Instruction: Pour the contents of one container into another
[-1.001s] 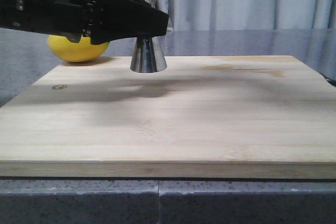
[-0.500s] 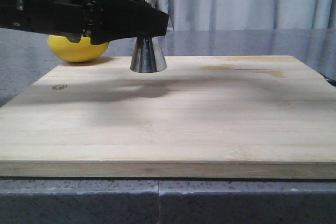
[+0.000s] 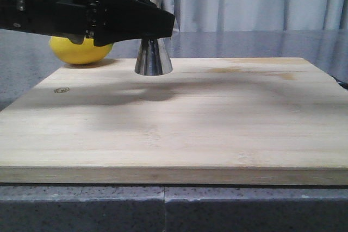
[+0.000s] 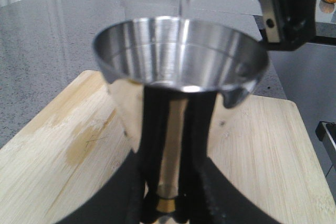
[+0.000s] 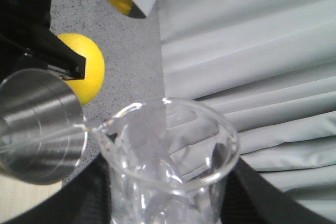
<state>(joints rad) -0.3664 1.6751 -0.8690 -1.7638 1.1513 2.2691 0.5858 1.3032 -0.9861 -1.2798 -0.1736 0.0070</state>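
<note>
pour under way, thin margin for a spill

front view: left gripper point(image 3: 163, 25) jaws clamp the steel jigger point(image 3: 154, 58), held above the cutting board point(image 3: 179, 123).

left wrist view: a thin stream point(image 4: 185, 4) enters; drift could spill.

right wrist view: right jaws grip the tilted glass beaker point(image 5: 170, 166), lip over the jigger.

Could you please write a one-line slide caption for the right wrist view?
Right gripper tips the glass beaker, its lip over the steel jigger, lemon behind.

Tilted beaker point(image 5: 168, 166) lip over jigger point(image 5: 39, 124) rim
</note>
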